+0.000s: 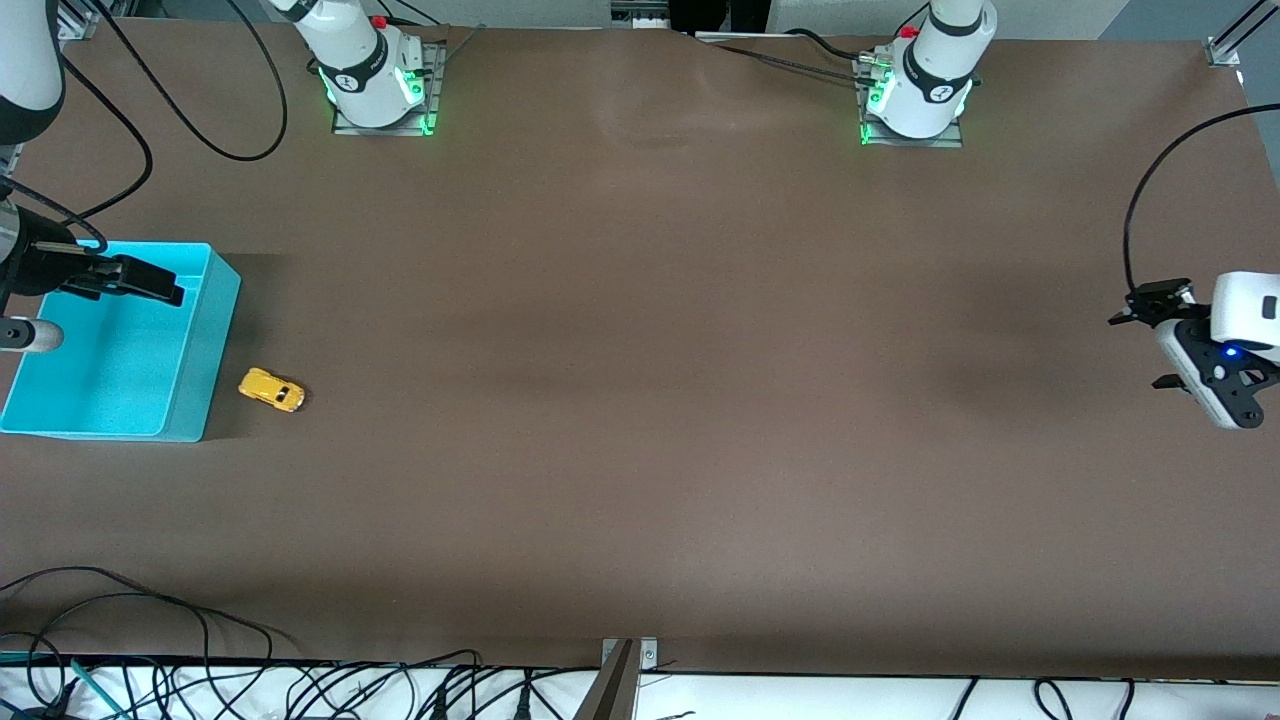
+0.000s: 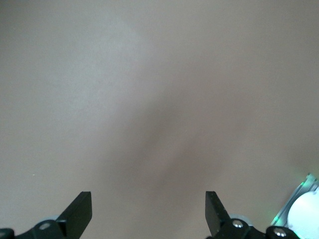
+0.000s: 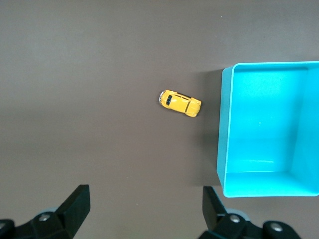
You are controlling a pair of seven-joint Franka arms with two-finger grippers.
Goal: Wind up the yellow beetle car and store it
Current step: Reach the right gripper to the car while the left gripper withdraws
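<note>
The yellow beetle car [image 1: 271,389] sat on the table just beside the turquoise bin [image 1: 190,345], handy for storing. The right gripper [image 1: 150,281] hung released over the bin; the left gripper [image 1: 1150,345], also released, was moving at its own end of the table

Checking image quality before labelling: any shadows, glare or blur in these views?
Front view: the turquoise bin casts a soft shadow beside the yellow beetle car; green lights glow at both arm bases. Left wrist view: washed-out, pale table. Right wrist view: sharp.
</note>
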